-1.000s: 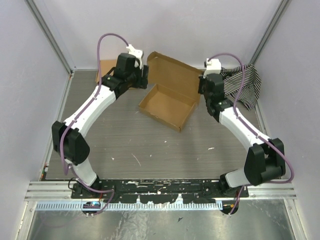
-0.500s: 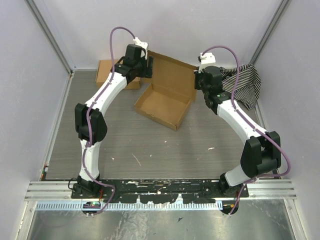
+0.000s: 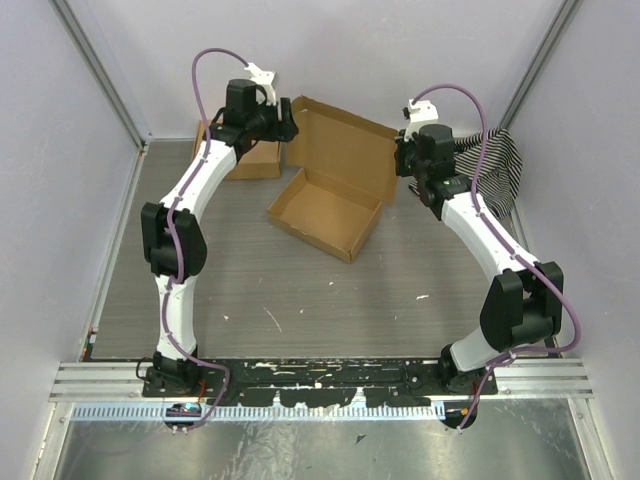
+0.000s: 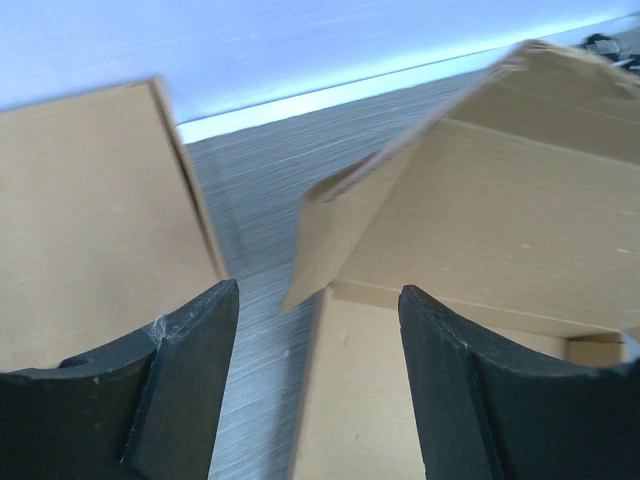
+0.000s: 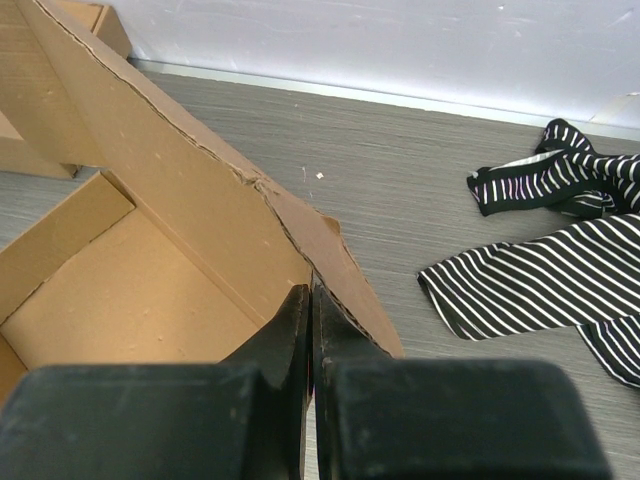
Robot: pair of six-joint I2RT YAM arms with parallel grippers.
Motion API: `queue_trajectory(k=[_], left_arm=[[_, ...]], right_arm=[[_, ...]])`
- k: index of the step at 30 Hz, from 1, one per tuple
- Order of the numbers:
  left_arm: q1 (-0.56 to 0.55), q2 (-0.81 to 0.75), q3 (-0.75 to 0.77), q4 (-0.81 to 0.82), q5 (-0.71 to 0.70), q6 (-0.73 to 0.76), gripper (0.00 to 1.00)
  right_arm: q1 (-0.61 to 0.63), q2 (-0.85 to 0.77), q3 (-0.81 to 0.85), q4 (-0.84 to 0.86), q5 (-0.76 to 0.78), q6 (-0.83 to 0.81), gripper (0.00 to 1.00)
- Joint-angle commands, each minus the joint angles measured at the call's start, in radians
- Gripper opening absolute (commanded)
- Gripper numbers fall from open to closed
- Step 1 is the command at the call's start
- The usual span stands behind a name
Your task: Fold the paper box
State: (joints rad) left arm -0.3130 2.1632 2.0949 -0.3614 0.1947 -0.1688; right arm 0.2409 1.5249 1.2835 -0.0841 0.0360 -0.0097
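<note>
The paper box (image 3: 322,213) is a shallow brown cardboard tray in the middle of the table, with its lid (image 3: 345,145) standing up at the back. My right gripper (image 3: 401,168) is at the lid's right edge. In the right wrist view it (image 5: 312,292) is shut on that edge of the lid (image 5: 180,180). My left gripper (image 3: 288,120) is open at the lid's upper left corner. In the left wrist view its fingers (image 4: 318,300) stand apart with the lid's side flap (image 4: 330,220) just ahead of them, not held.
A second brown cardboard piece (image 3: 240,160) lies at the back left, under the left arm, and also shows in the left wrist view (image 4: 90,220). A black-and-white striped cloth (image 3: 495,170) lies at the back right, close to the right arm. The back wall is just behind the lid.
</note>
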Motion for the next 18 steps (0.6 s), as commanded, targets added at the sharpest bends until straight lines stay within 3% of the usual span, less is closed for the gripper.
queue_trajectory(k=[1,18], left_arm=[[0.001,0.013,-0.008,0.123,0.129,-0.029,0.71],[0.028,0.148,0.123,0.181,0.119,-0.074,0.69]], right_arm=[[-0.017,-0.009,0.053,0.021,-0.035,0.001,0.03],[-0.033,0.006,0.097,-0.021,-0.097,-0.002,0.03]])
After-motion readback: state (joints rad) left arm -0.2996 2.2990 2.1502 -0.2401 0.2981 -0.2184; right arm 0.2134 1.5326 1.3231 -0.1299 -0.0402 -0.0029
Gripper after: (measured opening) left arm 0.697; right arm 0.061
